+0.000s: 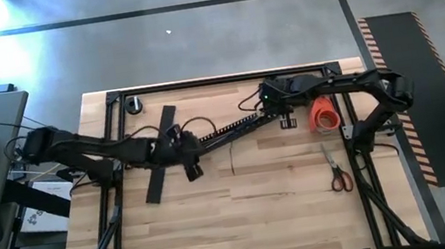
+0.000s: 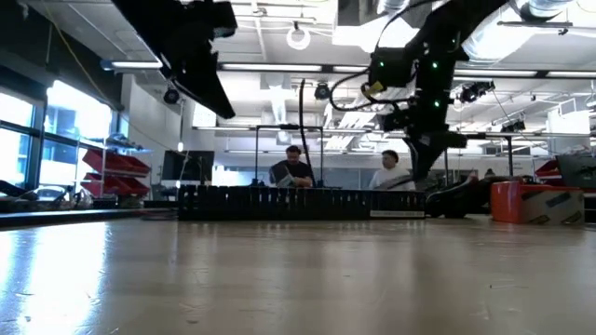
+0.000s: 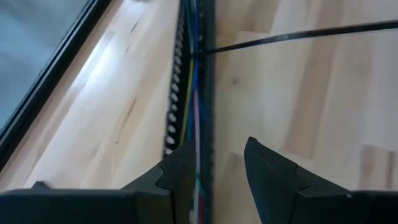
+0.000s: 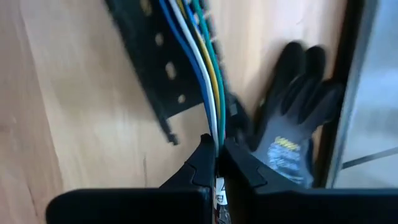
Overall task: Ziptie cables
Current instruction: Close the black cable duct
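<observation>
Wooden table: channel, scissors, tape

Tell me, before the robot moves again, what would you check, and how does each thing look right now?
1. Right hand gripping the cables: ok, shut on them at the channel's end.
2. Cables lying in the black slotted channel: ok.
3. Left hand free of the wires: ok, fingers apart over the channel, holding nothing.
4. Ziptie around the cables: cannot tell; it meets the channel, but I can't see it wrapped.
5. Scissors and orange tape roll clear of both arms: ok.
</observation>
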Robot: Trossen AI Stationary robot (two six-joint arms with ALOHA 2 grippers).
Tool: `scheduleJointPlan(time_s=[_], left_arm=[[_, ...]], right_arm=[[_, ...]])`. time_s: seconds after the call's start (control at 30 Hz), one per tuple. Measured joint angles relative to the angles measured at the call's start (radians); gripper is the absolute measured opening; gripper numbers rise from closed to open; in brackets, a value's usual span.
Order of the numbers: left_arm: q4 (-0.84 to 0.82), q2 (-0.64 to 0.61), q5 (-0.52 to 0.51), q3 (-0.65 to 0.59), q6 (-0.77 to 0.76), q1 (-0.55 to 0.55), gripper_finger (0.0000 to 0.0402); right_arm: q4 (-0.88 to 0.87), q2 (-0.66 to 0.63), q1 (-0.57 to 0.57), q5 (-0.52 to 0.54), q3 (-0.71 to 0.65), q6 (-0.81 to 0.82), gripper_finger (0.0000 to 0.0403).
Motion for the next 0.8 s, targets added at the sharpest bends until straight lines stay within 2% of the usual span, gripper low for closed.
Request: scheduleJointPlan(time_s=[0.13,0.23,0.47,0.63,0.73,0.8], left_arm=[[0.023,0.015,-0.044,0.0,-0.038,-0.071,0.0119],[0.036,0.019,-0.078,0.0,-0.053,-0.112,0.0119],[0.08,0.044,-0.106,0.002,-0.08,-0.154,0.0119],[0.135,0.1,-0.135,0.002,-0.097,-0.153,0.0119],[0.167,0.155,-0.226,0.001,-0.088,-0.153,0.0122],[0.205,0.194,-0.283,0.001,-0.066,-0.148,0.0128]], right_arm=[[0.052,0.0,0.0,0.032,-0.066,-0.004,0.0003],[0.087,0.0,0.0,0.045,-0.094,-0.028,0.0023],[0.047,-0.014,0.003,0.095,-0.059,0.018,0.0134],[0.033,-0.109,0.011,-0.052,-0.048,0.121,0.0199],[0.025,-0.18,0.054,-0.124,-0.055,0.253,0.0212],[0.089,-0.236,0.125,-0.162,-0.094,0.338,0.0212]])
